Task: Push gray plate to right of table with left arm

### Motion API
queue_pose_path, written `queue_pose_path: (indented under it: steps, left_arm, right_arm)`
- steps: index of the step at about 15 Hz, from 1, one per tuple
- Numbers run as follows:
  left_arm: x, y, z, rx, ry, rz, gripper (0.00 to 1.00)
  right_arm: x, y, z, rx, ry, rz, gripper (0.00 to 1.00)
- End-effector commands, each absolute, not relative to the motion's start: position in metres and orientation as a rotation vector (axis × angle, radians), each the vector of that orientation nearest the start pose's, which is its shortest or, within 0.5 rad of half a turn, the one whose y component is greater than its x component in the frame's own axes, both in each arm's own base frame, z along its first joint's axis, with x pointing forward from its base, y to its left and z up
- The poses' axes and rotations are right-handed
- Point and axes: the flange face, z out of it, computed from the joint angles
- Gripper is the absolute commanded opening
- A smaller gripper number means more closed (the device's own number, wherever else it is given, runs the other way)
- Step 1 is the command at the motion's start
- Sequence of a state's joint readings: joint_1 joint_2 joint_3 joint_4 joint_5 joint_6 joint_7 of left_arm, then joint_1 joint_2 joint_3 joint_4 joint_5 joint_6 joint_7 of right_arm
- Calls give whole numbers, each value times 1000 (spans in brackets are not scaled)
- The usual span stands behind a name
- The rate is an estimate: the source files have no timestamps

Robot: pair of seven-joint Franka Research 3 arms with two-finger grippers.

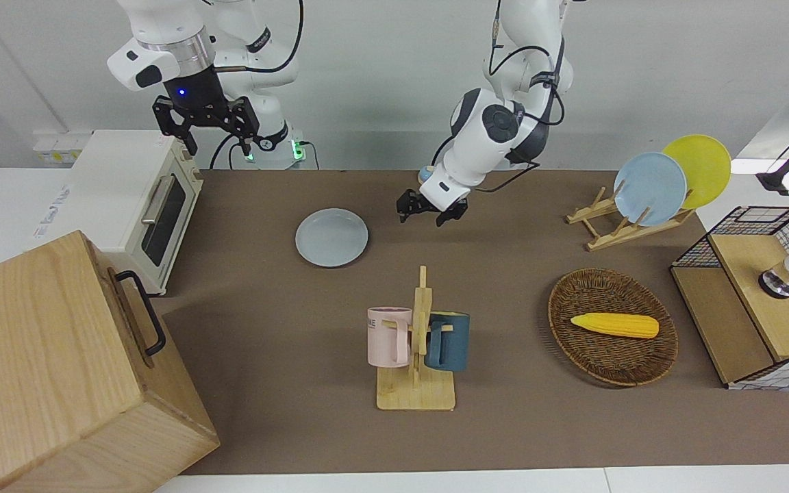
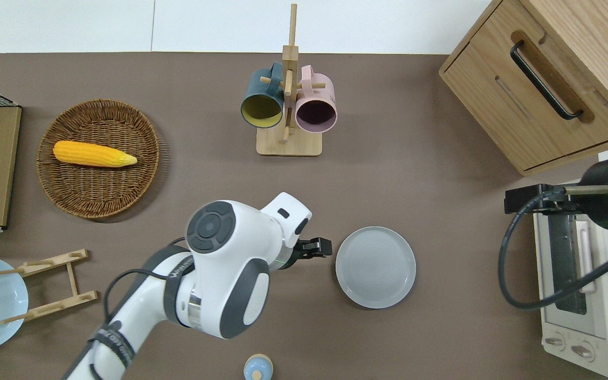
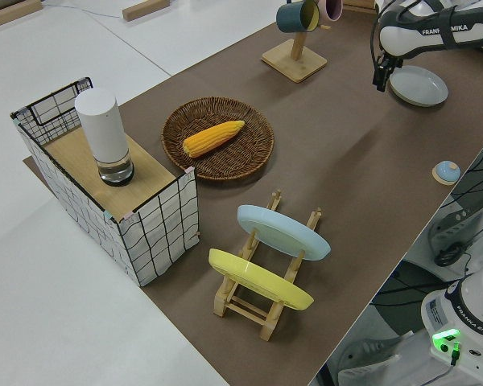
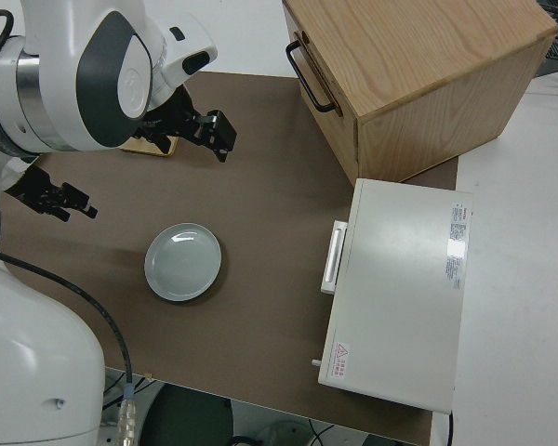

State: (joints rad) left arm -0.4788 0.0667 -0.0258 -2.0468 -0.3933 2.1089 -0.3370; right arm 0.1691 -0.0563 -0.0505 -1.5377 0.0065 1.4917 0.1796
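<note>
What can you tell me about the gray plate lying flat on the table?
The gray plate is round, shallow and pale gray-blue, with a raised rim and a smooth, glazed look. It is empty and lies flat on the brown table, between the left gripper and the white oven. The gripper is close beside its rim; contact cannot be made out.

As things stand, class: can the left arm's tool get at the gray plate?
Probably yes. The left tool hangs just beside the gray plate, on the side toward the left arm's end of the table, with only bare tabletop between them.
</note>
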Motion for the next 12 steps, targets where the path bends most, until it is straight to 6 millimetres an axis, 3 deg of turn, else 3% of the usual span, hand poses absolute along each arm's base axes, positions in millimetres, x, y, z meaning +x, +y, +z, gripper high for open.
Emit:
queue_pose_path:
  steps: [1,8,12]
  left_arm:
    - [493,-257,436,-3380,-32,205,995]
    - [518,-191,488,-3227,-56,225,995]
    - [524,-149,534,-3200,-7,187,995]
  right_arm:
    - [525,63,665,-3131,90,-5,996]
    - [526,63,664,-3131,90,-3,996]
    - [526,63,664,-3131,90,-3,996]
